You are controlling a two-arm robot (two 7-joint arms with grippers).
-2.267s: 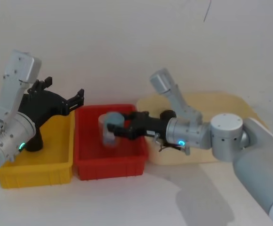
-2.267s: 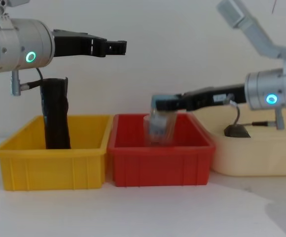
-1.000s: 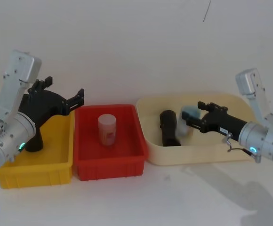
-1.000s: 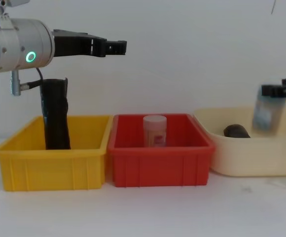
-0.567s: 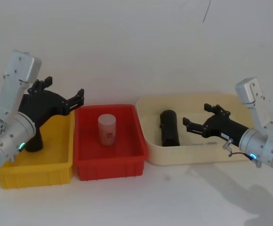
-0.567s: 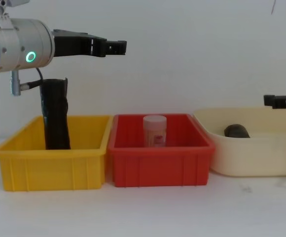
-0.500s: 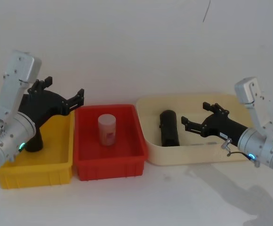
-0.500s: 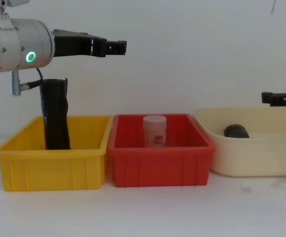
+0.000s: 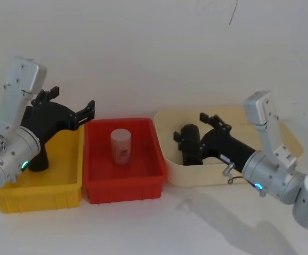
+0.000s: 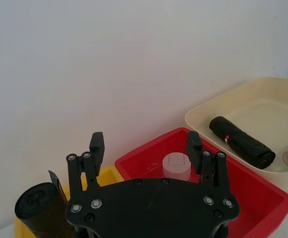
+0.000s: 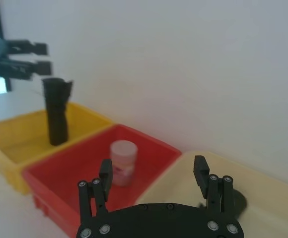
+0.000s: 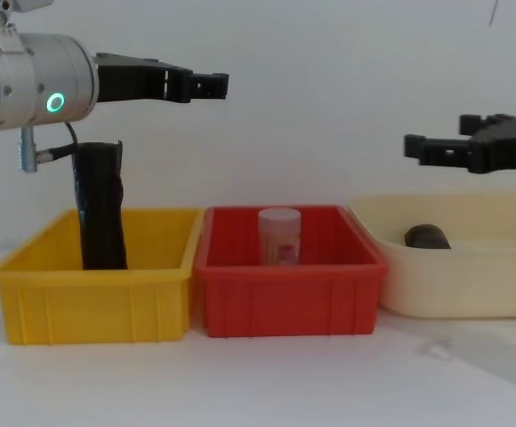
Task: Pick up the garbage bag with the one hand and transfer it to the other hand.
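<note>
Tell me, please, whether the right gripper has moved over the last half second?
Yes. The right gripper has swung toward the robot's left over the cream tray; it now hangs above the black roll lying there, nearer the red bin.

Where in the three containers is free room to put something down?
Yellow plastic bin: bare floor in front of its standing black roll. Red plastic bin: room around the white jar. Cream tray: crowded at the lying black labelled roll, with the open right gripper above it.

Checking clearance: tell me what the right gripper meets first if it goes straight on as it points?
Probably nothing: the right gripper, open, points level toward the robot's left, above the red bin and pill bottle; depth unclear.
</note>
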